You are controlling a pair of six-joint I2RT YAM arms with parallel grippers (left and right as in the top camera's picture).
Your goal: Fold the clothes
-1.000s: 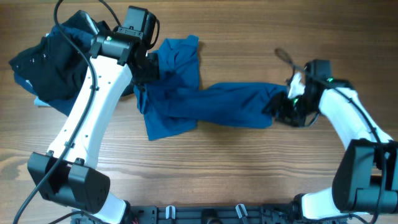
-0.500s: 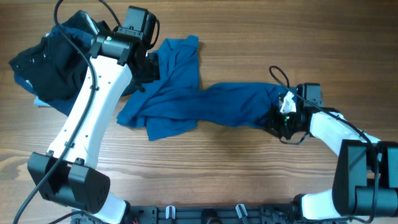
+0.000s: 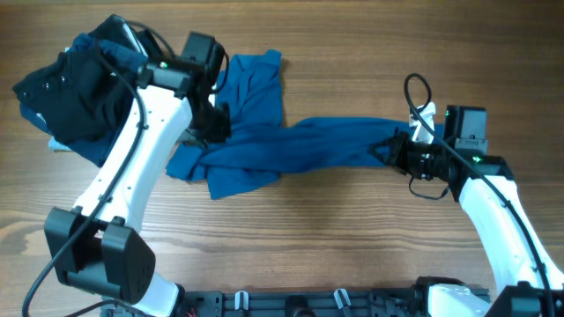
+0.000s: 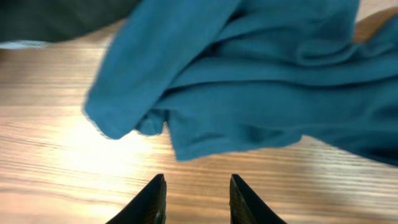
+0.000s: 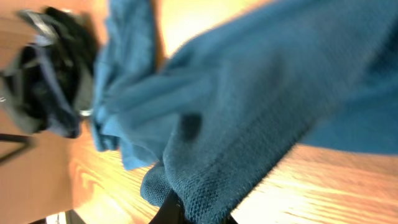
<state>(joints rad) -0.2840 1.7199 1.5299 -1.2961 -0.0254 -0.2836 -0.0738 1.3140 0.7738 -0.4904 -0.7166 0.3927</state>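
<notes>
Mid-blue shirt lies crumpled on the wooden table. Its bulk is bunched left of centre, and one long band of it is drawn out to the right. One flap runs toward the table's far edge. A navy-black garment heap sits at the far left corner, just beside the shirt's bunched end.

Right gripper is at the right part of the stretched band. In the right wrist view its jaws are closed tight on a fold of the shirt. The knit weave is bunched right at the right gripper, with no gap showing between the fingers. The cloth runs away from the grip toward the far bunch, blurred.

Left gripper is over the shirt's left bunch, seen from overhead. In the left wrist view its two dark fingertips stand a narrow way apart, with bare wood between them. Left gripper holds nothing. The shirt's rumpled edge lies just ahead of the tips, apart from them. A grey-dark strip of the heap shows at the top left corner.
</notes>
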